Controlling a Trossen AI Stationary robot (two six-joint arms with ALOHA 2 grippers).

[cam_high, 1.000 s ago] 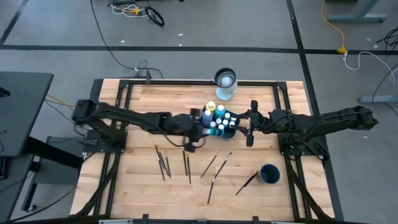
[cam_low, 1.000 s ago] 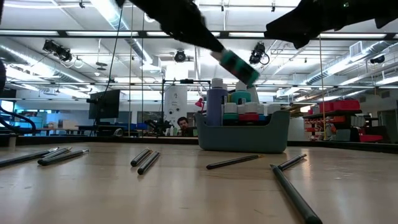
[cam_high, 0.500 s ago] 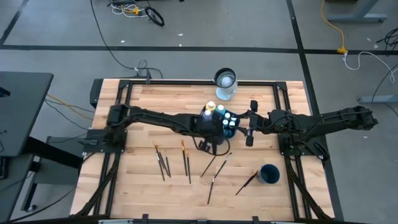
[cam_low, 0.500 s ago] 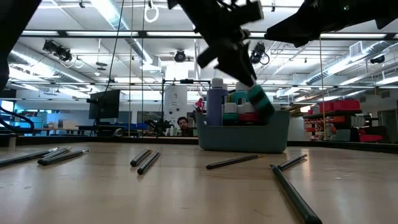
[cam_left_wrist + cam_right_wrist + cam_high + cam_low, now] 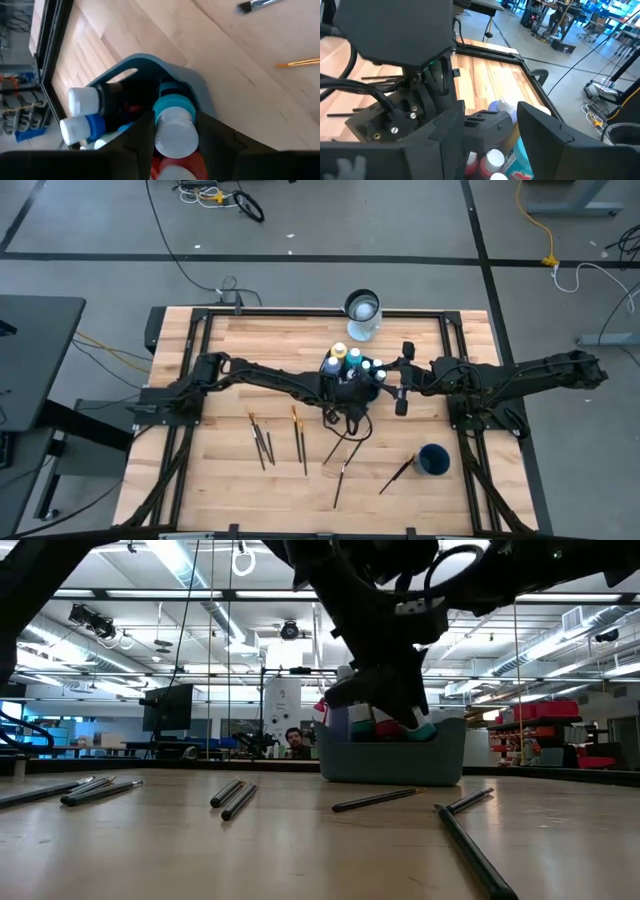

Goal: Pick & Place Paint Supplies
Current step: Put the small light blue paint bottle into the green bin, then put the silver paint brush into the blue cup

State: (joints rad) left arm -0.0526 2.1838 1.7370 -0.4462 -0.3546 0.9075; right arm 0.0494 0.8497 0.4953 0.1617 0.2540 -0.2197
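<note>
Looking straight down, the left arm reaches across the wooden desk [image 5: 230,470] so that the left claw [image 5: 347,386] sits over the blue-grey caddy [image 5: 372,392], which holds a cluster of small paint bottles [image 5: 367,367] and a taller yellow bottle [image 5: 339,352]. The right claw [image 5: 403,378] hovers just beside the caddy on its other side. A clear glass jar [image 5: 362,315] stands near the desk's far edge, a dark round cup [image 5: 433,459] sits toward the near right, and thin brushes [image 5: 300,438] lie scattered on the bare wood, well apart from the caddy.

From desk height, the left claw hangs down into the caddy [image 5: 392,757], covering most of the bottles; brushes [image 5: 232,796] lie flat in the foreground.

Through the left wrist camera, the two dark fingers [image 5: 140,137] pinch a light blue bottle with a white cap [image 5: 174,131], held just inside the caddy's rim [image 5: 150,60] beside white-capped bottles [image 5: 82,100].

Through the right wrist camera, the right claw [image 5: 487,125] has its fingers spread, nothing between them, with the left arm's housing close in front.
</note>
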